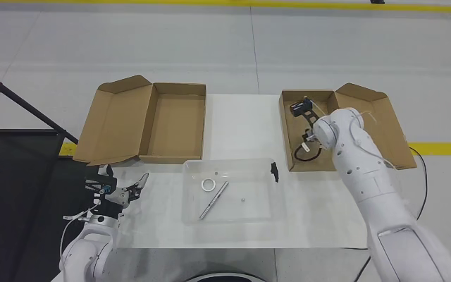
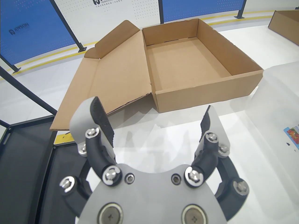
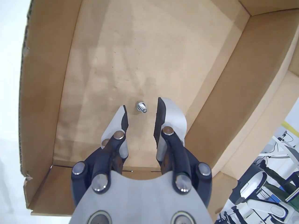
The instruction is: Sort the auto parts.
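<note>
A clear plastic tray (image 1: 262,209) in the middle of the table holds a white ring (image 1: 208,185), a long metal rod (image 1: 213,200), a tiny part (image 1: 243,199) and a black clip (image 1: 274,171) on its far right rim. My right gripper (image 3: 141,111) hangs open inside the right cardboard box (image 3: 177,47), with a small silver bolt (image 3: 141,106) lying on the box floor between its fingertips. In the top view that arm's wrist (image 1: 337,132) covers part of the box (image 1: 292,141). My left gripper (image 2: 151,115) stands open and empty at the table's front left corner (image 1: 121,189).
An open cardboard box (image 1: 176,123) with its lid flap (image 1: 116,120) folded out sits at the back left, seen too as the box (image 2: 193,57) ahead of the left gripper. The right box's flap (image 1: 384,127) spreads to the right. A black frame (image 1: 35,113) stands left of the table.
</note>
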Available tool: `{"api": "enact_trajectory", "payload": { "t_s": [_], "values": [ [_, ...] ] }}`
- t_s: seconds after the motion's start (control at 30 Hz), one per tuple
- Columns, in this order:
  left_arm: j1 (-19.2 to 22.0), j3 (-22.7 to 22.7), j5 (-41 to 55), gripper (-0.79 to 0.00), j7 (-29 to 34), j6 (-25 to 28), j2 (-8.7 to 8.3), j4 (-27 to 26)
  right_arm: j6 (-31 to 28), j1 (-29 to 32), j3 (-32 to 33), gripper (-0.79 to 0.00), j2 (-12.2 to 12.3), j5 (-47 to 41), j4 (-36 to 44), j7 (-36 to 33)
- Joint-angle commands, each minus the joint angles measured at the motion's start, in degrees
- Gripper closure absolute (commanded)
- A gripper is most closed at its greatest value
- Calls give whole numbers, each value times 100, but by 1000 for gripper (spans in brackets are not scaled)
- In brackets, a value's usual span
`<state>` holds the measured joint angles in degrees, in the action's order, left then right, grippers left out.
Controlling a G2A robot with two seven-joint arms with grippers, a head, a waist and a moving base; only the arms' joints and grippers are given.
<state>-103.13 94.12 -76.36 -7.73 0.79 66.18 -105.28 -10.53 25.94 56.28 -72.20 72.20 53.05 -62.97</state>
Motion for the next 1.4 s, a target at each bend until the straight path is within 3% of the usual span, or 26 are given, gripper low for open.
{"api": "enact_trajectory", "payload": {
  "t_s": [0.0, 0.1, 0.2, 0.27, 0.57, 1.17, 1.37],
  "values": [
    [0, 0, 0, -785, 0, 0, 0, 0, 8, 115, 170, -345, 64, 11, 432, -89],
    [0, 0, 0, -785, 0, 0, 0, 0, -71, 387, 486, -462, 167, -109, 1278, -215],
    [0, 0, 0, -785, 0, 0, 0, 0, -242, 907, 867, -680, 285, -382, 2511, -426],
    [0, 0, 0, -785, 0, 0, 0, 0, -519, 1271, 1149, -776, 360, -722, 3281, -546],
    [0, 0, 0, -785, 0, 0, 0, 0, -1745, 2384, 1592, -785, 531, -2615, 5782, -905],
    [0, 0, 0, -785, 0, 0, 0, 0, -1745, 2384, 1592, -785, 531, -2615, 5782, -905],
    [0, 0, 0, -785, 0, 0, 0, 0, -1680, 2414, 1171, -785, 528, -2257, 6012, -890]
  ]
}}
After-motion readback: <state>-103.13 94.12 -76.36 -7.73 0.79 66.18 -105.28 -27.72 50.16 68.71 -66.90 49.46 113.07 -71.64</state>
